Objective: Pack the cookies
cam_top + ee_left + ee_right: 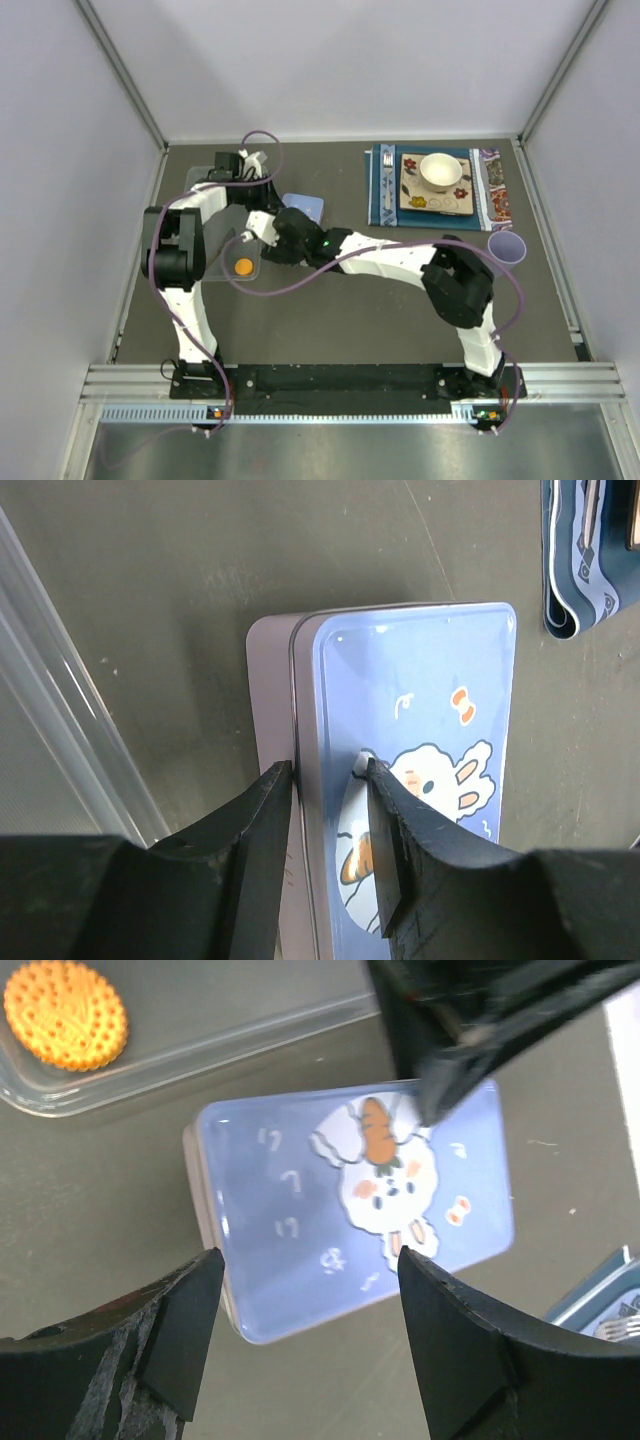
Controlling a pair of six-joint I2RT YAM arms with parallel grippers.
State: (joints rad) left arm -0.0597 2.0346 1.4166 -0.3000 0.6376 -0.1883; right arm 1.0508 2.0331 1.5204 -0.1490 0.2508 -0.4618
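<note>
One orange cookie (65, 1015) lies in a clear plastic tray (200, 1050); from above the cookie (243, 266) shows at the tray's near end. A blue tin (420, 680) with a rabbit on its lid sits right of the tray, and the same tin (300, 1200) fills the right wrist view. My left gripper (326, 770) is shut on the tin's long edge, one finger on the lid face, the other at the seam by the side wall. My right gripper (310, 1260) hovers open above the tin, touching nothing. Both gripper heads crowd over the tin (303, 207).
A blue placemat (385, 200) at the back right carries a flowered plate (440, 195), a white bowl (440, 170) and a fork (388, 180). A purple cup (506, 247) stands near it. The tray's clear rim (60, 720) runs left of the tin.
</note>
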